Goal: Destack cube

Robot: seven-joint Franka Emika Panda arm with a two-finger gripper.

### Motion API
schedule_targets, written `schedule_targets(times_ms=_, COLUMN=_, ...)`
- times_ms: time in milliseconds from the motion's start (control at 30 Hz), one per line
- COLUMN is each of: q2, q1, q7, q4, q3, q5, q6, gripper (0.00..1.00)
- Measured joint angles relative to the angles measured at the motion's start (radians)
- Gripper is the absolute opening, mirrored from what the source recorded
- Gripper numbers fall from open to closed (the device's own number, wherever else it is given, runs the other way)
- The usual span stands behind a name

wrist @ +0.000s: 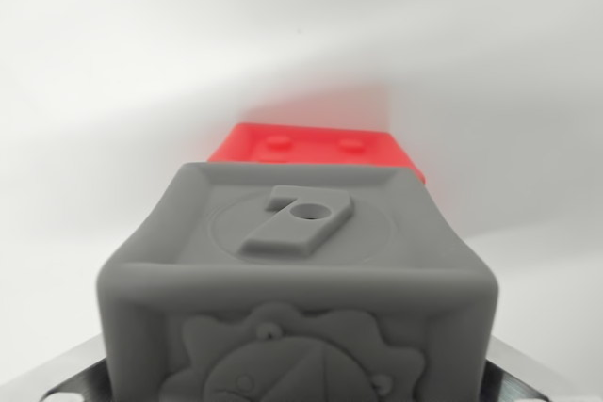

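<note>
A grey cube [297, 270] fills the lower middle of the wrist view, very close to the camera. Its top face carries a raised numeral with a small hole, and its near face has an embossed figure. My gripper [297, 391] sits at the bottom edge. Its metal fingers [57, 378] flank the cube on both sides and press against it, so it is shut on the grey cube. Behind and beyond it lies a red cube [316, 150]. Only the red cube's top with two round studs and part of one side show; the grey cube hides the rest.
A plain white surface [113, 91] spreads all round the cubes. The red cube casts a soft shadow [330, 105] behind it. No other objects are in view.
</note>
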State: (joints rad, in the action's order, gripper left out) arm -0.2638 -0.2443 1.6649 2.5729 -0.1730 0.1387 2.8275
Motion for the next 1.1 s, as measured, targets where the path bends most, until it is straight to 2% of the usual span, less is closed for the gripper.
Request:
schedule_targets(times_ms=700, q2=0.005, q1=0.0, q7=-0.002, q4=0.0, q3=-0.001, q5=-0.002, q6=-0.003, gripper=0.0)
schedule_targets(times_ms=1100, q2=0.039, q1=0.006, q7=-0.015, q4=0.005, q3=-0.01, q5=-0.02, q6=-0.03, gripper=0.0)
